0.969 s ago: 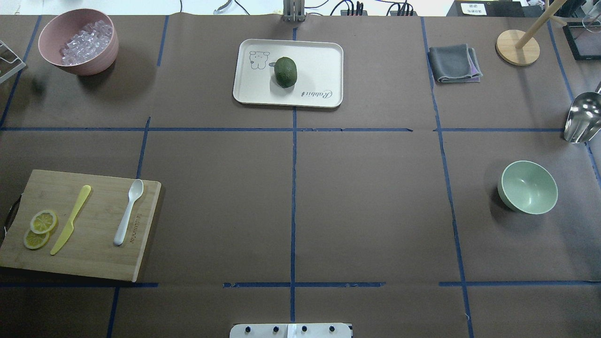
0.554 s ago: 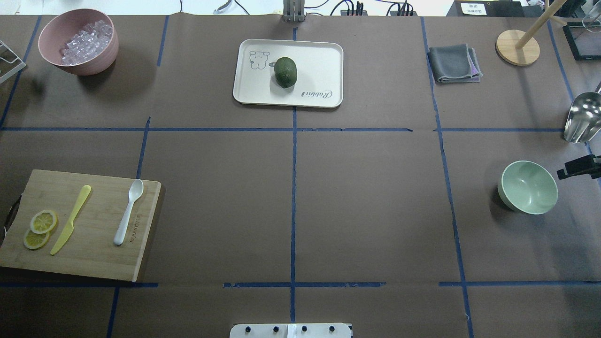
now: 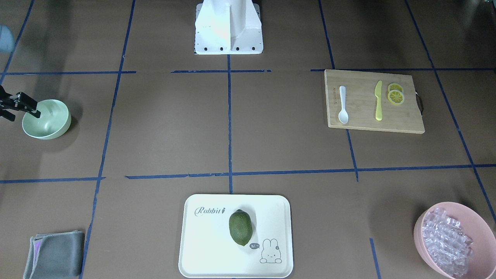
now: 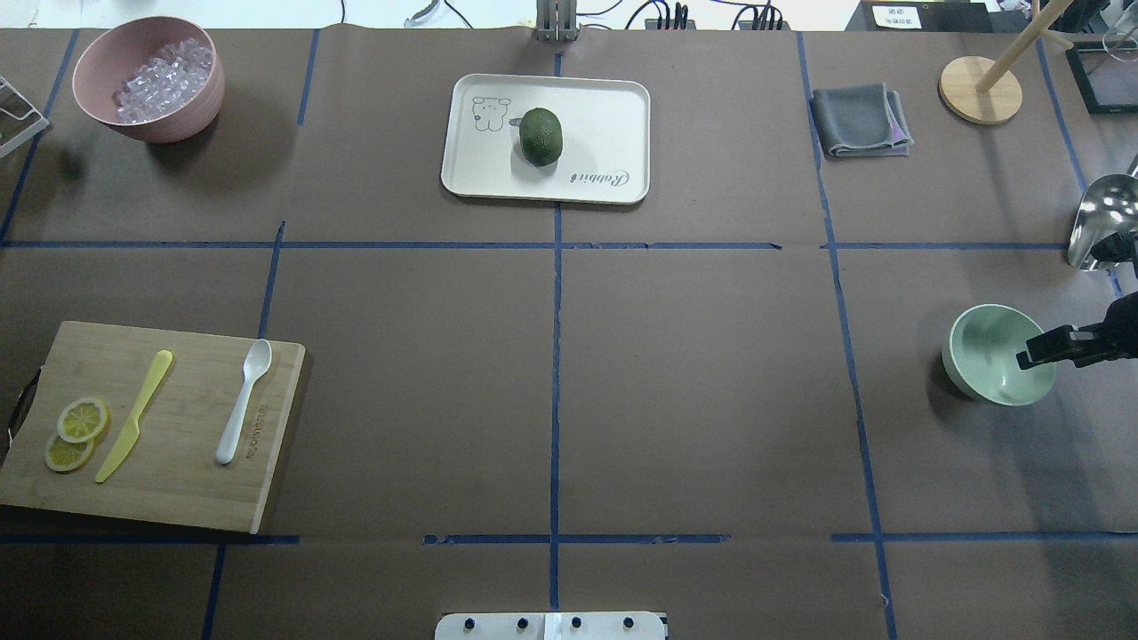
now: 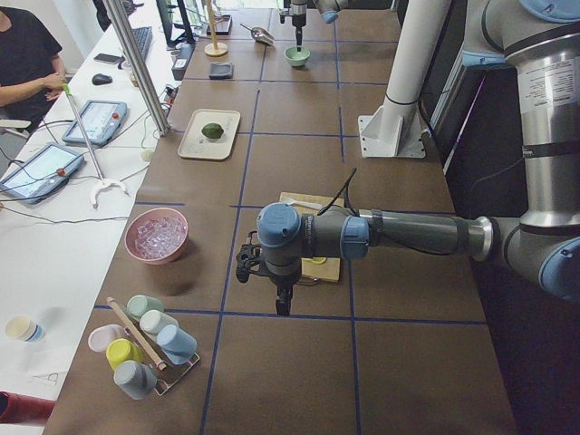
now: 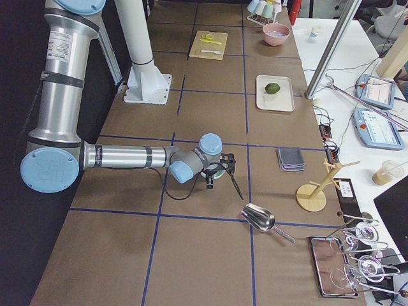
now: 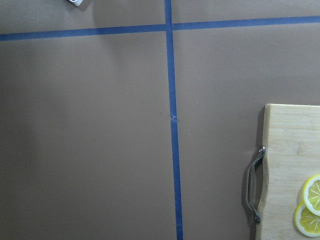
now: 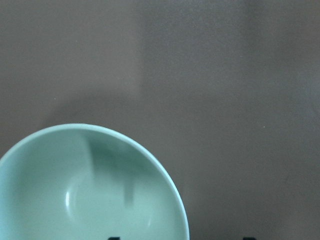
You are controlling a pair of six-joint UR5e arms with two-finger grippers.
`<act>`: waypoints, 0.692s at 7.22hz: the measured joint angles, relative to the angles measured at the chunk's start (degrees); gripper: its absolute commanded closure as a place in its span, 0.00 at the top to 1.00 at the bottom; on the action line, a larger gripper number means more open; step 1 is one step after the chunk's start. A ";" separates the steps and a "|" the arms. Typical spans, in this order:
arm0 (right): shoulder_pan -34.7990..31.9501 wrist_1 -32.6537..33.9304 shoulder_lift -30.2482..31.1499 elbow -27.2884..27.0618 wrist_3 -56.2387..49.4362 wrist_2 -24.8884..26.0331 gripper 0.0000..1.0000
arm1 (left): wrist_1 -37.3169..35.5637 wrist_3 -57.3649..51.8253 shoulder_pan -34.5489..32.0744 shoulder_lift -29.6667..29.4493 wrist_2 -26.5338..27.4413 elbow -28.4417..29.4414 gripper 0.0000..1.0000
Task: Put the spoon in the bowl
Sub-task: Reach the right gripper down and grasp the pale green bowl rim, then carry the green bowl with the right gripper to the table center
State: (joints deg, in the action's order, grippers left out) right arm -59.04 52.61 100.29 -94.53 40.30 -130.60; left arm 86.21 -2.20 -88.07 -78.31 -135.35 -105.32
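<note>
Right gripper point(image 3: 25, 115): jaws spread, nothing between them, one finger over the rim of the small round pale mint-green bowl point(image 4: 989, 356); contact cannot be confirmed. The bowl is upright and holds nothing.

Left gripper point(image 5: 283, 306): points down above the table, just off the handle end of the rectangular wooden cutting board point(image 4: 178, 498); jaw state cannot be told.

Small white plastic spoon point(image 4: 242, 402): lies flat on that board, beside the yellow plastic knife point(image 4: 133, 418) and two lemon slices point(image 4: 76, 431), well apart from the bowl.
</note>
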 measured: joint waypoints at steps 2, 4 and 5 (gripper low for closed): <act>0.29 0.44 -1.00 0.60 0.31 0.38 0.00 | 0.01 0.00 0.00 0.00 -0.02 -0.05 1.00; 0.50 1.75 -4.08 -0.55 3.09 -0.04 0.00 | 0.01 0.00 -0.06 0.14 -0.08 -0.17 1.00; 1.62 3.19 -6.38 -3.04 6.19 -0.75 0.00 | 0.01 0.00 -0.07 0.47 -0.45 -0.44 1.00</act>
State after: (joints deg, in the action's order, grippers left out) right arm -57.42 55.80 93.91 -97.57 46.50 -131.35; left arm 86.22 -2.20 -88.14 -77.85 -135.80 -105.76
